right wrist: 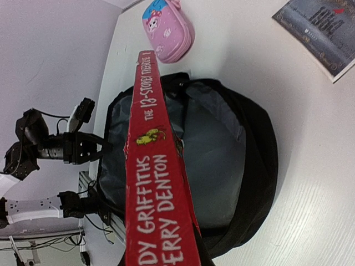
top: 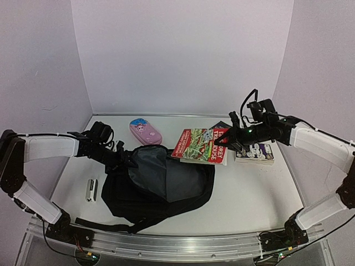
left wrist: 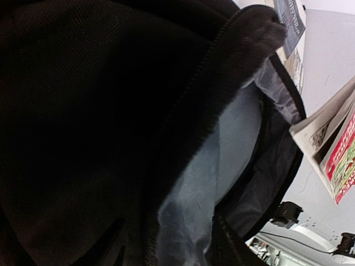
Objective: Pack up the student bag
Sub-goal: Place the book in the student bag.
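Red book (top: 199,146) pinched in right gripper (top: 227,142) over open student bag (top: 133,195), left gripper (top: 126,157) at rim, grip unclear.

Left arm (top: 52,147) reaches in from nine o'clock, left gripper (top: 126,159) low, its opening hidden. Right arm (top: 316,141) comes from three o'clock, right gripper (top: 228,141) clamped on a book (top: 198,145).

Rig check from my remote station. White-and-black jointed left arm (top: 47,148): white casing panels on the links, black joint housings between, black base block (top: 62,228) with thin wires trailing. White-and-black jointed right arm (top: 321,143): same build, black base (top: 288,235). I note a looped black cable (top: 248,101) above the right wrist and a small green light (top: 249,131) there. Left gripper (top: 127,159) and right gripper (top: 226,141): both matte black
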`<state>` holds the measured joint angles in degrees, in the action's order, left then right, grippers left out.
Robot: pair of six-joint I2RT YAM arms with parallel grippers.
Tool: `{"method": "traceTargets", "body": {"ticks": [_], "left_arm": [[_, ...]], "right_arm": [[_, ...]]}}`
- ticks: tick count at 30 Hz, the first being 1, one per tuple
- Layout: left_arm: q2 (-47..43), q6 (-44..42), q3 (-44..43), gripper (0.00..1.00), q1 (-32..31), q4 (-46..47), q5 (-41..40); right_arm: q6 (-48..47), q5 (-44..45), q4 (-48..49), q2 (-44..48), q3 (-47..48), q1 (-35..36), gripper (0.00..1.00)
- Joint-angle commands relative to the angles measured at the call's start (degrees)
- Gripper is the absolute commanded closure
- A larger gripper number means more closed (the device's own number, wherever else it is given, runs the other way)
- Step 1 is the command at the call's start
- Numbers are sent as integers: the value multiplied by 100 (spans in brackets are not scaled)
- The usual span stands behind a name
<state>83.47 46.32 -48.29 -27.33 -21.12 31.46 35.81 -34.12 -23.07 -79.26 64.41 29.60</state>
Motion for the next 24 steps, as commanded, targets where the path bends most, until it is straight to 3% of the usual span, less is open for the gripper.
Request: {"method": "traceTargets", "body": {"ticks": [1,4,7,9,17,24], "left_arm": [[77,-220,-183,53,-18,-189,-95],[95,-255,-210,60,-24,-129,4],[24,-261,-244,86,-20,49,172],[-142,-301,-278,97,-23,204,263],[-1222,-1020,-635,100,-35,911,889],[-1169,-828,-971,100,-33,1657,1720]], "right_arm": [[4,-623,241,14,-168,249,100],[33,-533,247,-137,-282,306,100],[75,-334,238,-277,-332,317,100],[85,-217,238,-378,-346,337,100],[283,-485,765,-747,-322,559,100],[400,-681,1106,-1233,29,727,100]]}}
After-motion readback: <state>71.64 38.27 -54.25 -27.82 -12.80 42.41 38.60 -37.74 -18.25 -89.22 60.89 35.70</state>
